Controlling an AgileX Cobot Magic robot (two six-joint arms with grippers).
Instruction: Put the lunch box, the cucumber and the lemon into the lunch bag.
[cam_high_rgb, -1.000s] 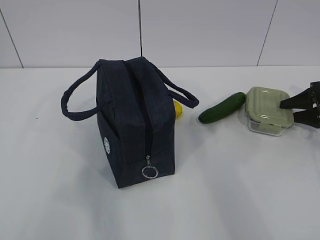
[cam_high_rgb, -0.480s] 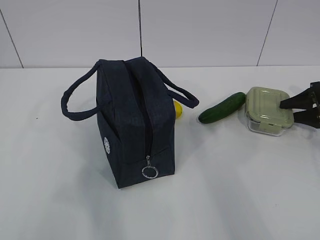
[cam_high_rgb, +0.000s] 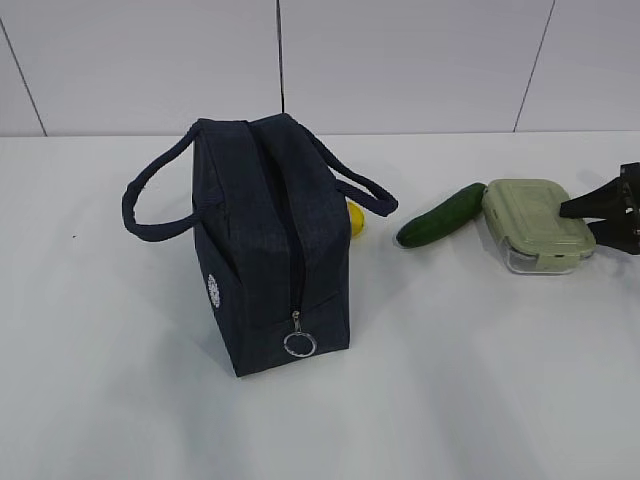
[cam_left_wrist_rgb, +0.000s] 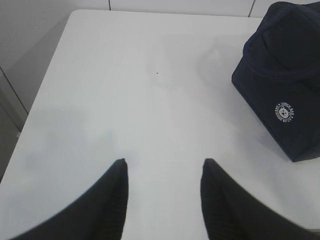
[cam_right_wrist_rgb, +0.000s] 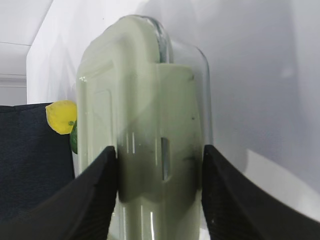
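The dark navy lunch bag (cam_high_rgb: 270, 240) stands left of centre, zipper running down its near end, and it fills the right of the left wrist view (cam_left_wrist_rgb: 285, 85). The lemon (cam_high_rgb: 354, 219) peeks out behind the bag. The cucumber (cam_high_rgb: 440, 216) lies between the bag and the lunch box (cam_high_rgb: 535, 222), whose sage-green lid is tilted. My right gripper (cam_high_rgb: 577, 221) is shut on the lunch box (cam_right_wrist_rgb: 145, 125), one finger pressed on each side. The lemon (cam_right_wrist_rgb: 61, 116) and a sliver of cucumber (cam_right_wrist_rgb: 73, 137) show beyond it. My left gripper (cam_left_wrist_rgb: 165, 165) hangs open over bare table.
The white table (cam_high_rgb: 450, 380) runs to a white tiled wall behind. Its left edge and far corner show in the left wrist view (cam_left_wrist_rgb: 60, 45). The bag's two loop handles (cam_high_rgb: 150, 205) stick out to either side.
My right gripper has closed on the lunch box. The box has tipped and shifted slightly, its lid now angled towards the cucumber. Bag, lemon and left gripper are unchanged.
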